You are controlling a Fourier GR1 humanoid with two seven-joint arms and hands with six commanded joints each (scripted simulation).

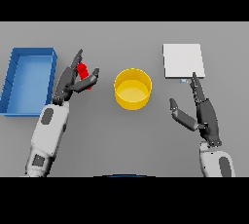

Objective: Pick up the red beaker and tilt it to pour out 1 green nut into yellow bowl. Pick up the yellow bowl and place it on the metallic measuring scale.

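The left hand (73,78) holds fingers and thumb open around the red beaker (85,75), left of the yellow bowl (132,89), likely set for a tilt toward it. The right hand (202,113) waits spread, near side of the metallic scale (182,61), probably for the bowl. A blue bin (29,79) sits far left.

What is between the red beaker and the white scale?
The yellow bowl sits between the red beaker and the scale, as the head view shows.

Open table around yellow bowl (132,89)
Bare lanes both sides of it; blue bin (29,79) walls the far left, scale (183,61) sits flat far right.
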